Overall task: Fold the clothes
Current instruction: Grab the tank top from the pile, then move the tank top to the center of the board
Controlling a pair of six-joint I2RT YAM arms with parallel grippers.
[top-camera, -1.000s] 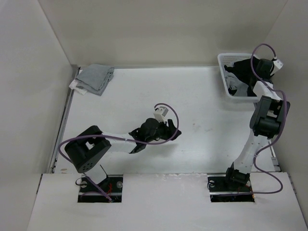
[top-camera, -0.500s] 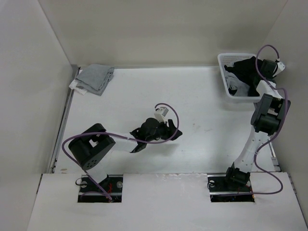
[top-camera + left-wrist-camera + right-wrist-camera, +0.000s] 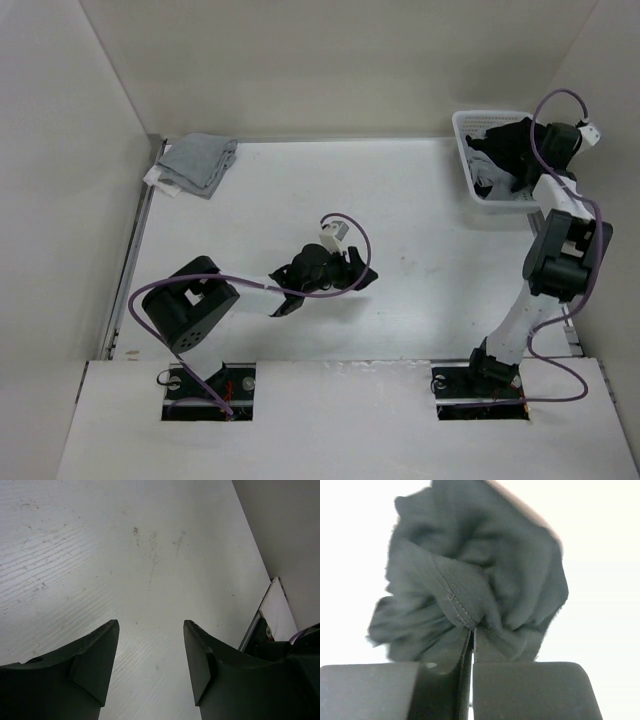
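My right gripper (image 3: 471, 630) is pinching a bunched fold of the black top (image 3: 480, 570), jaws closed tight on the fabric. The top is bulging out of the white basket (image 3: 463, 125) at the table's (image 3: 420, 230) far right corner, the basket's walls hemming it in. My left gripper (image 3: 150, 630) is hovering mid-table, half open, holding nothing. A folded grey cloth (image 3: 195, 163) is lying far left, well apart.
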